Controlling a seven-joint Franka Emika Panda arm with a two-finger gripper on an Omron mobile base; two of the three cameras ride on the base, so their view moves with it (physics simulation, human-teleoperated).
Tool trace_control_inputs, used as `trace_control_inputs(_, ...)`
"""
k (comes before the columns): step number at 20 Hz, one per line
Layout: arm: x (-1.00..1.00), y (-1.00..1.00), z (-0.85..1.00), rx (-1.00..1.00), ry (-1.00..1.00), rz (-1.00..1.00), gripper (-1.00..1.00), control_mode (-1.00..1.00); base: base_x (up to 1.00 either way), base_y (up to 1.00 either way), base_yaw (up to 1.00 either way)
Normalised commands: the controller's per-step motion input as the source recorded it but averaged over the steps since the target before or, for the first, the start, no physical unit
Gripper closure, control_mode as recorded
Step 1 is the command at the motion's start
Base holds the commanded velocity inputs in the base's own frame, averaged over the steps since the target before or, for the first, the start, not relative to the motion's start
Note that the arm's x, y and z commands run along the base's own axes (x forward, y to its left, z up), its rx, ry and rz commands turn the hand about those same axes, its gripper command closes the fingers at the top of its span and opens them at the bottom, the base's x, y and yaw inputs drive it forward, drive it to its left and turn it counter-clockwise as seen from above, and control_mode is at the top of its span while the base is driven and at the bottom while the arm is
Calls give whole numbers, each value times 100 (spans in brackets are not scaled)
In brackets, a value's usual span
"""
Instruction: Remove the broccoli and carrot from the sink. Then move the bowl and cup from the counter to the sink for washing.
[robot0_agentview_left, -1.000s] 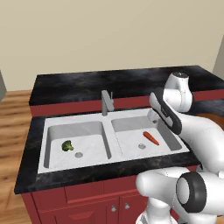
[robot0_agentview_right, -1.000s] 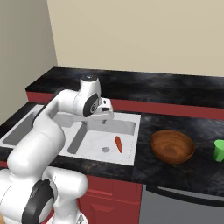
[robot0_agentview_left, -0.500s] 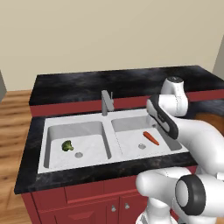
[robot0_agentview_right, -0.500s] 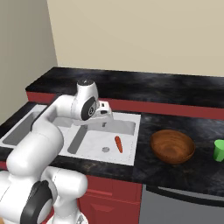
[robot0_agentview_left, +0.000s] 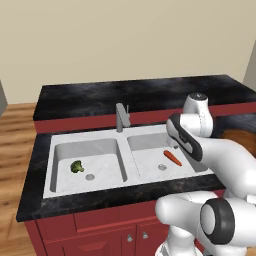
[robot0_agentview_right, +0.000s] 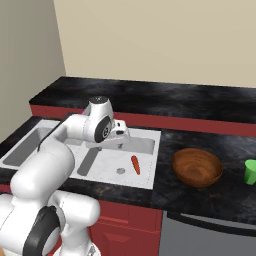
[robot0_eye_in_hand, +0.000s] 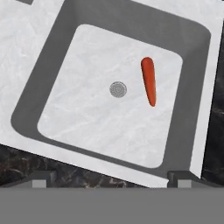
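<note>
Hovering above the sink (robot0_eye_in_hand: 26, 39), gripper (robot0_eye_in_hand: 111, 179) spread wide, carrot (robot0_eye_in_hand: 148, 81) lying ahead by the drain (robot0_eye_in_hand: 118, 89)

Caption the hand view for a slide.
Open gripper looks down into a sink basin where the carrot lies beside the drain.

my arm (robot0_agentview_left: 220, 155) is glossy white, fat rounded links – smooth shells. joints are dark grey, round black-rimmed caps at the elbow and base. a black band runs along my forearm. small grey disc on the wrist top. my fingertips (robot0_eye_in_hand: 41, 178) – small, dark grey, blocky.
</note>
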Motion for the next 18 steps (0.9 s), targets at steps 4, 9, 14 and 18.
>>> trace_control_inputs(4,14,-9,-18,0,0,0,-100,-100,0,0,0)
trace_control_inputs(9,16,-9,-16,0,0,0,-100,-100,0,0,0)
trace_control_inputs(14,18,-6,-16,0,0,0,-100,-100,0,0,0)
trace_control_inputs(18,16,-2,-15,0,0,0,-100,-100,0,0,0)
